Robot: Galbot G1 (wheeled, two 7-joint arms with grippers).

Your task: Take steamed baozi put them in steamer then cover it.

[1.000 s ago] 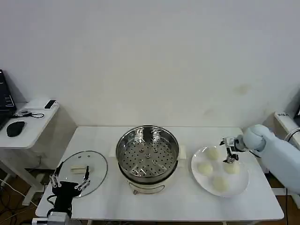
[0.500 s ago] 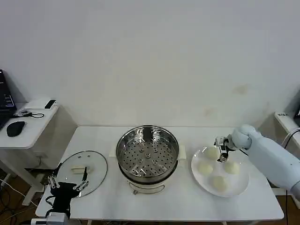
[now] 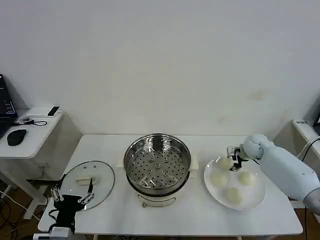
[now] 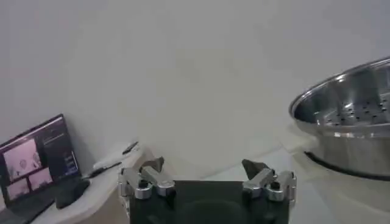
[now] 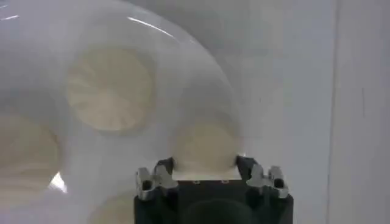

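Right gripper [image 3: 233, 163] is at the plate's [image 3: 256, 197] far rim, fingers spread on either side of the far-left bun [image 3: 226, 162]. The right wrist view has the same bun [image 5: 203, 143] sitting between the two fingertips [image 5: 163, 165], jaws wide, not yet squeezed, so nothing is grasped. Over the last second this gripper slid from the bun on the plate's far-right side [image 3: 246, 177] across to this one nearer the steamer [image 3: 157, 167], and has come lower. I read that as target picked and pre-grasp nearly lined up; next move likely a small drop and close.

All four steamed baozi are on the plate: the two named, the near-left one [image 3: 218, 179] and the nearest [image 3: 234, 195]. None moved. The plate sits just right of the steamer, close but apart.

The steamer is centre of the table [image 3: 280, 220], perforated tray bare, no bun inside. Task is at its very start: zero of four loaded, cover off.

The cover [image 3: 90, 177] lies flat on the table well left of the steamer, handle up. Left gripper [image 3: 74, 196] hovers at the cover's near edge, fingers apart, holding nothing; unchanged from a second ago, idle. Left wrist view shows its open fingers [image 4: 152, 176] with the steamer wall [image 4: 347, 115] beyond.

Risk: soft bun, a hard squeeze could dent it.
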